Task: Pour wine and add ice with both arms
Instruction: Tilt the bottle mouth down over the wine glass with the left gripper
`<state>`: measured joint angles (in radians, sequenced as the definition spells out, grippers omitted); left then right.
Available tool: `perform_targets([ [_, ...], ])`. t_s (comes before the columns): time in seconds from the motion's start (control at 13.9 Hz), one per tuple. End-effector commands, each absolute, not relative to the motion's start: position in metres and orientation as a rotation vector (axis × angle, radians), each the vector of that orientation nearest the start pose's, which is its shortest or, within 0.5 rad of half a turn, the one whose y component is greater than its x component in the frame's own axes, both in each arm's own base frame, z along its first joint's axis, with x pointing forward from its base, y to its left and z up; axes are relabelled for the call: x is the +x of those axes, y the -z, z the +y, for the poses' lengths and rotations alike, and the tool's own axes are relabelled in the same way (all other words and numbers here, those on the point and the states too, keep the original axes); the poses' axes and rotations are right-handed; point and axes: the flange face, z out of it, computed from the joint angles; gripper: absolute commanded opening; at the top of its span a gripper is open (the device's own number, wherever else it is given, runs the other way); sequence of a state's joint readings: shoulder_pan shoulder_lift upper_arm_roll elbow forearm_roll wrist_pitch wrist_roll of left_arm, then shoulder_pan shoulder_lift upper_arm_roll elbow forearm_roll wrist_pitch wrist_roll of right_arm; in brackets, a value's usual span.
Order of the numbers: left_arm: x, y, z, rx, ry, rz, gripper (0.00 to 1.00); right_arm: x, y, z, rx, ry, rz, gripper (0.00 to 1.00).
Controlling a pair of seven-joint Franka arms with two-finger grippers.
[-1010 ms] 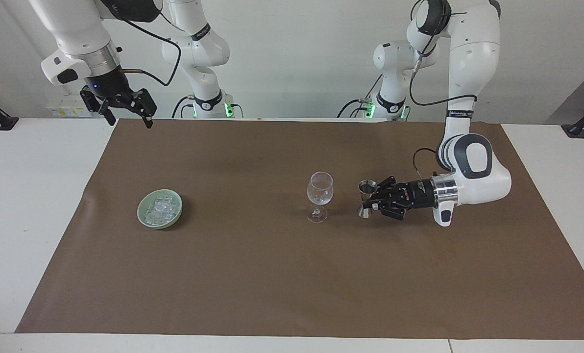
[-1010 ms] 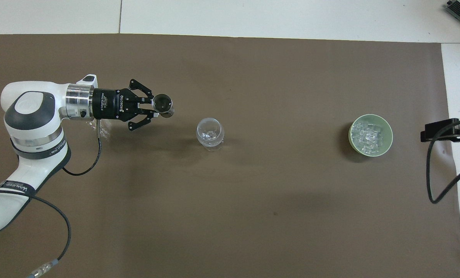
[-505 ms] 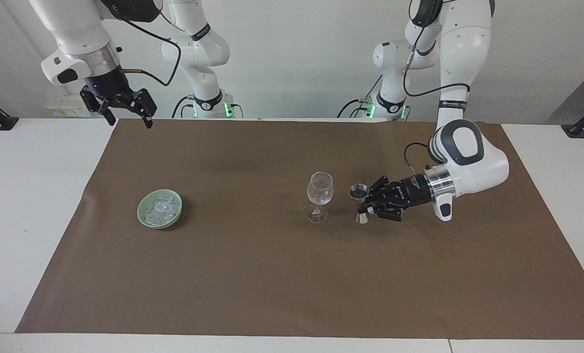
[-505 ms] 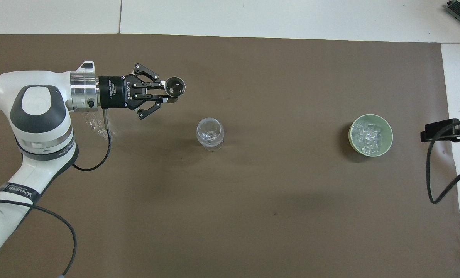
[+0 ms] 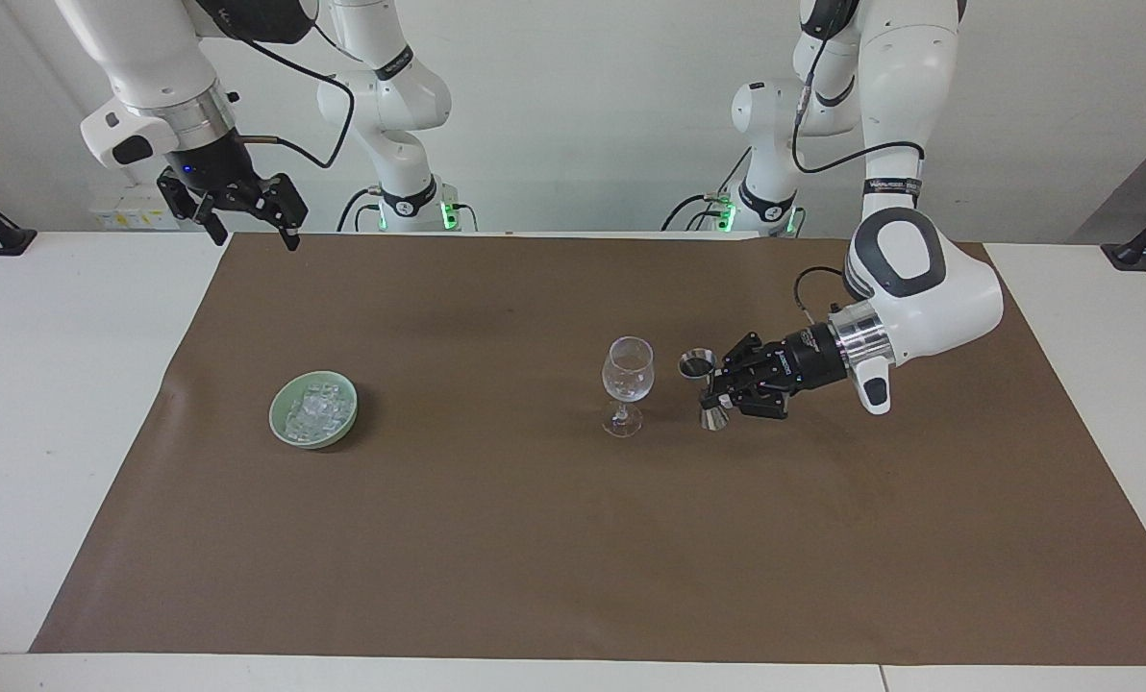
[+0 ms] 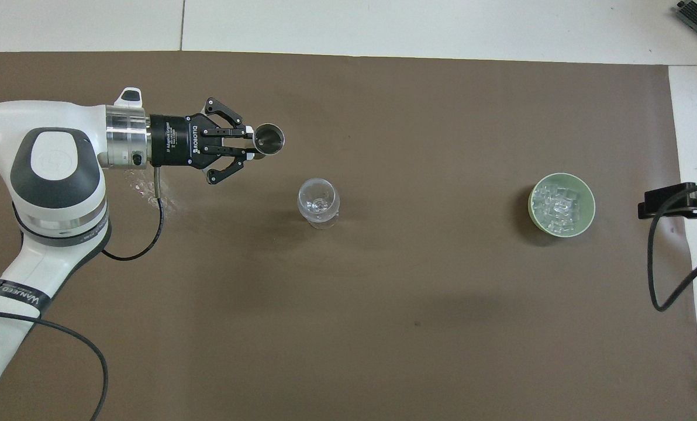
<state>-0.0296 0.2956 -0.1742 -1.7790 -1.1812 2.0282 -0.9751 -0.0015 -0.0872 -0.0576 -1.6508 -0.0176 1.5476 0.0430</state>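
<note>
A clear stemmed wine glass (image 5: 627, 380) (image 6: 318, 203) stands upright mid-mat. Beside it, toward the left arm's end, my left gripper (image 5: 719, 390) (image 6: 250, 146) is shut on the waist of a metal jigger (image 5: 700, 366) (image 6: 268, 138). The jigger is slightly tilted well above the mat, a short gap from the glass. The ice (image 5: 315, 407) (image 6: 559, 206) is heaped in a green bowl (image 5: 276, 415) (image 6: 531, 204) toward the right arm's end. My right gripper (image 5: 256, 234) (image 6: 647, 206) hangs open high over the mat's edge near that bowl, waiting.
A brown mat (image 5: 535, 538) covers most of the white table. A few glassy flecks (image 6: 149, 190) lie on the mat under the left wrist. The right arm's black cable (image 6: 652, 263) loops over the mat's edge.
The left arm has lifted its gripper and carried the jigger a little closer to the wine glass. The right arm, glass and bowl have not moved.
</note>
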Motion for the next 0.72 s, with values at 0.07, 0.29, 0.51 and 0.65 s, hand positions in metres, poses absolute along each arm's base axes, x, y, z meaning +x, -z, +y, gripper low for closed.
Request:
perform_targets([
  [0.07, 0.612, -0.435, -0.186, 1.713, 0.725, 1.371, 0.0, 0.516, -0.635, -0.039, -3.135, -0.036, 0.156, 1.0],
  [0.29, 0.611, -0.438, -0.191, 1.755, 0.684, 1.365, 0.0, 0.516, -0.635, -0.039, -3.135, -0.036, 0.154, 1.0],
  [0.51, 0.611, -0.442, -0.194, 1.758, 0.654, 1.362, 0.0, 0.515, -0.635, -0.04, -3.135, -0.036, 0.158, 1.0],
  [0.65, 0.611, -0.443, -0.195, 1.77, 0.634, 1.365, 0.0, 0.515, -0.635, -0.042, -3.135, -0.036, 0.161, 1.0],
])
